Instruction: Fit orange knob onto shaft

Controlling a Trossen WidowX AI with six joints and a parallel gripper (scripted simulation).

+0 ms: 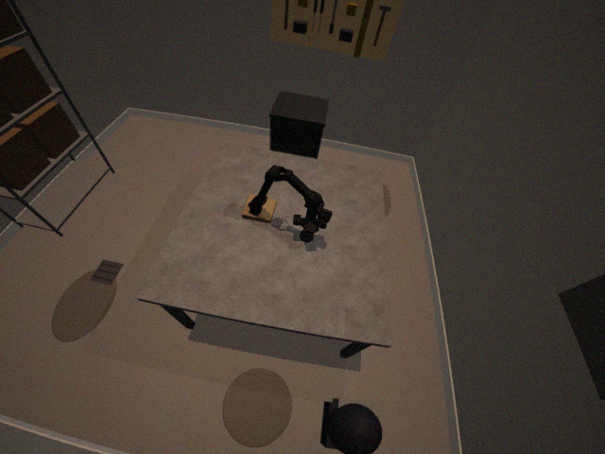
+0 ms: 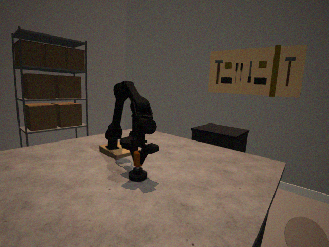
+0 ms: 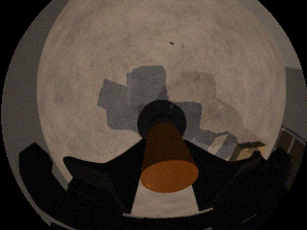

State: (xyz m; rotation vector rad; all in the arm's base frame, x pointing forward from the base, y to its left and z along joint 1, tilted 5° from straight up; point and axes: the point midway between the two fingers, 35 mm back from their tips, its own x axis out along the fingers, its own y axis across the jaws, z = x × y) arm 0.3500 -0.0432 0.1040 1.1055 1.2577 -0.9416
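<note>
My gripper (image 2: 137, 158) (image 3: 164, 142) is shut on the orange knob (image 2: 136, 158) (image 3: 167, 156) and holds it upright right over the black round pedestal (image 2: 137, 175) (image 3: 160, 114) (image 1: 306, 236). In the exterior view a short piece of the silver shaft (image 2: 137, 167) shows between the knob's underside and the pedestal. In the wrist view the knob covers the shaft, and the pedestal's rim shows behind the knob's far end. The knob's hole is hidden.
The arm's base stands on a tan plate (image 2: 115, 153) (image 1: 266, 211) on the grey table (image 2: 185, 201) (image 1: 273, 283), behind the pedestal. A dark cabinet (image 2: 220, 136) (image 1: 298, 124) stands beyond the table's far edge. A shelf with boxes (image 2: 49, 85) stands at the left.
</note>
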